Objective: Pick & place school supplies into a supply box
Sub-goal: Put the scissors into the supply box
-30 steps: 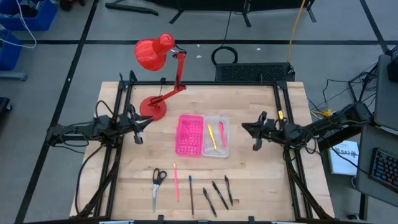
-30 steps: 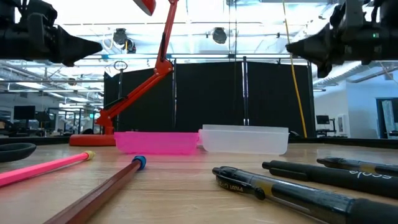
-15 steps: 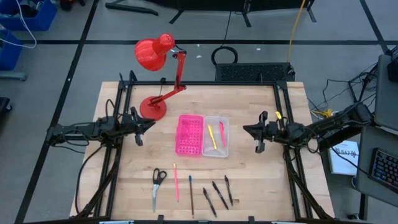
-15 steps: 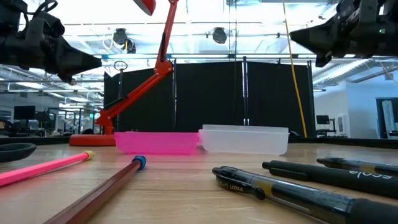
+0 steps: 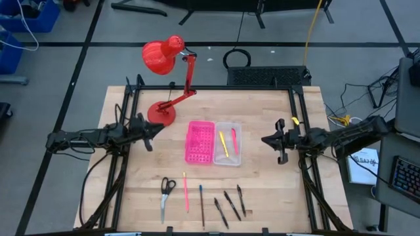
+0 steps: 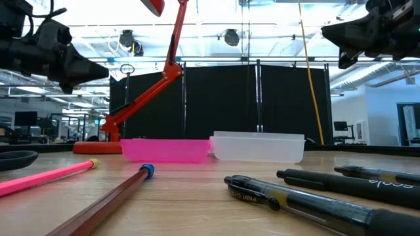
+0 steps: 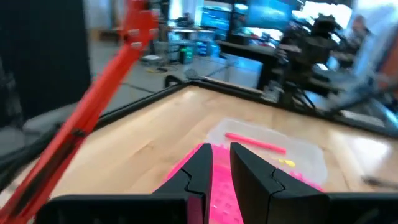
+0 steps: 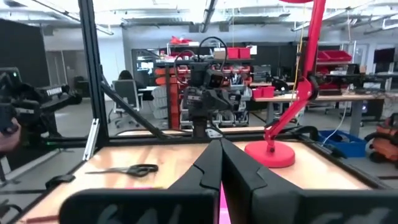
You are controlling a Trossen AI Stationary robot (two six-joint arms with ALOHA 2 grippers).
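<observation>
high view first: the supply box [image 5: 213,143] lies open in the middle of the wooden table [image 5: 262,190], its pink gridded half toward the left arm and the clear tray half toward the right arm. a yellow pen [image 5: 224,144] and a pink pen [image 5: 233,141] lie inside the clear half. along the near edge of the table the other supplies lie in a loose row: the scissors [image 5: 165,191], a long pink pencil [image 5: 186,191], a dark pencil [image 5: 201,204] and three black pens [image 5: 230,204]. the red desk lamp [image 5: 165,72] stands on the far left part of the table, its base close to the left gripper.

the left gripper [image 5: 149,134] hangs above the table beside the pink half of the box, well apart from it; from its wrist camera the fingers [image 7: 249,171] stand with only a narrow slit between them and hold nothing. the right gripper [image 5: 280,141] hangs on the other side of the box, off past the clear half, and its fingers [image 8: 239,171] are pressed together, empty.
</observation>
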